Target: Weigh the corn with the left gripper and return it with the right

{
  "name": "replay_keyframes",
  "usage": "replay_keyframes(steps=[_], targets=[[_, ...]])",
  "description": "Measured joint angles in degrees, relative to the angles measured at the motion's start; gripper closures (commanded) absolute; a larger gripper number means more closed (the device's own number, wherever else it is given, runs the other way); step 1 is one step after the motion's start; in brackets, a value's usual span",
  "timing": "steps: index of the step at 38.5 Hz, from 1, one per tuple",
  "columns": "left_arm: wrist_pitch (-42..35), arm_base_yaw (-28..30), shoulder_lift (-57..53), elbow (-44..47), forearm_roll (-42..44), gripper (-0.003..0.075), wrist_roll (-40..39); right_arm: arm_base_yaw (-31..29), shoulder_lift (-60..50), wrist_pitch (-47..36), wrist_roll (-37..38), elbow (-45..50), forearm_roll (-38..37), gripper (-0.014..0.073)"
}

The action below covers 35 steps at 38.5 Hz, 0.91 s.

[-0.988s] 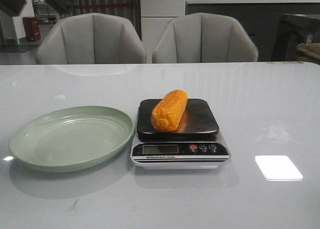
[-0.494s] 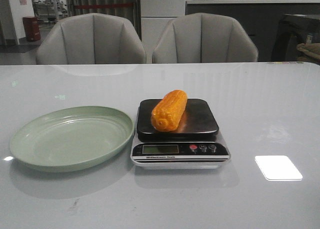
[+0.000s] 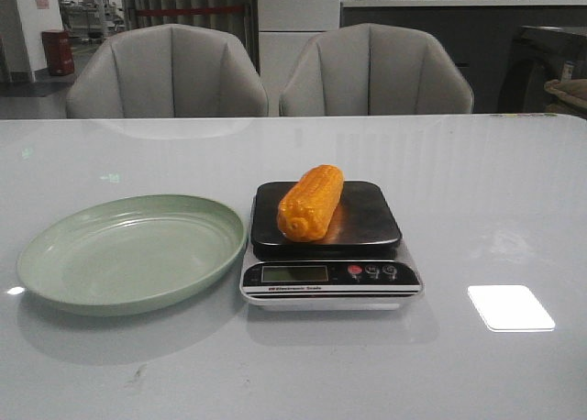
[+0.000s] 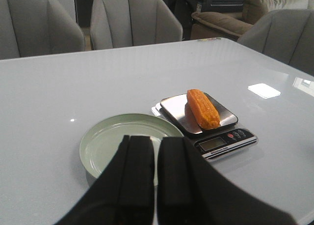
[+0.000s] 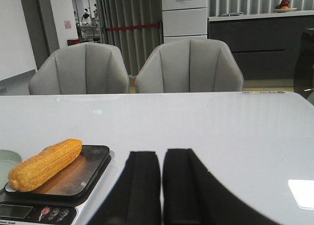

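On the scale (image 3: pixel 330 246) mid-table lies the corn (image 3: pixel 311 202), untouched. Plate (image 3: pixel 133 251) beside it toward the left edge holds nothing. Left gripper (image 4: pixel 155 173) and right gripper (image 5: pixel 162 183) both closed, away from the corn.

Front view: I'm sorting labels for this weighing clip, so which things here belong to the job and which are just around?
Part of the job:
corn, lying on the scale
green plate, bare, beside the scale
left claw, nearly closed
right claw, nearly closed

Just around:
two grey chairs behind the table

Two grey armchairs (image 3: pixel 266 71) behind table (image 3: pixel 495 191)
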Motion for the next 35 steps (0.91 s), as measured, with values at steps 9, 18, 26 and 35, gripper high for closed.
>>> replay_keyframes(steps=[9,18,26,35], targets=[[-0.8,0.0,-0.1,1.4,0.1,0.0598,0.0,0.0,0.0,-3.9,0.0,0.2,0.0,0.04],[-1.8,0.0,-0.1,1.4,0.1,0.0598,0.1,0.0,5.2,1.3,0.0,-9.8,0.0,0.04],[-1.9,0.0,-0.1,1.4,0.1,0.0598,0.1,0.0,16.5,13.5,0.0,-19.0,0.0,0.04],[-2.1,0.0,-0.1,1.5,0.1,0.0598,0.1,0.0,20.8,14.6,0.0,-19.6,0.0,0.0252]])
